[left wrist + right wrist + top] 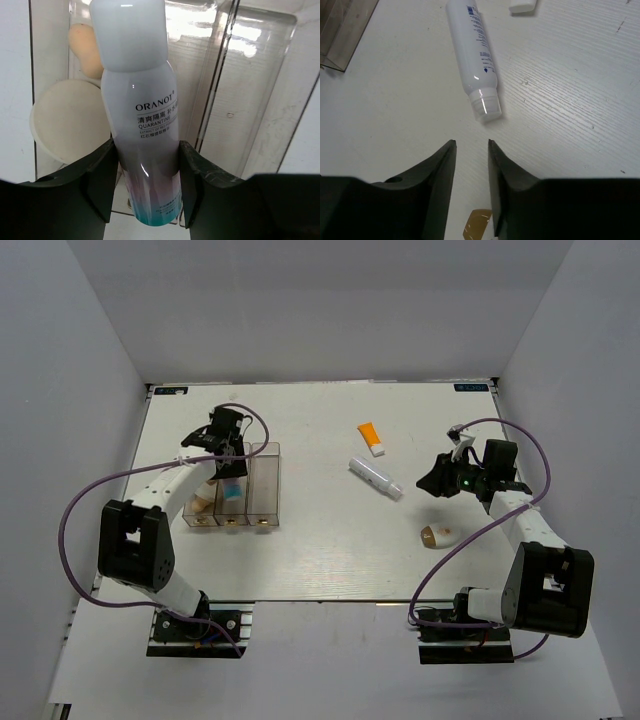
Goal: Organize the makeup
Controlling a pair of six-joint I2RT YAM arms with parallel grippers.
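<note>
My left gripper (228, 450) (147, 145) is shut on the white tube with teal end (142, 125), holding it in the middle compartment of the clear organizer (265, 495); its teal end (232, 496) points to the near side. A peach sponge (84, 49) and the beige round puff (67, 122) lie in the left compartment. My right gripper (436, 483) (471, 144) is open and empty, just short of the slim white tube (375, 478) (472, 55). The orange white-capped tube (371, 438) lies further back. The white-and-gold egg (440, 535) (477, 227) lies near my right gripper.
The organizer's right compartment (250, 100) holds nothing. A corner of the organizer (342, 35) shows at the top left of the right wrist view. White walls close the table on three sides.
</note>
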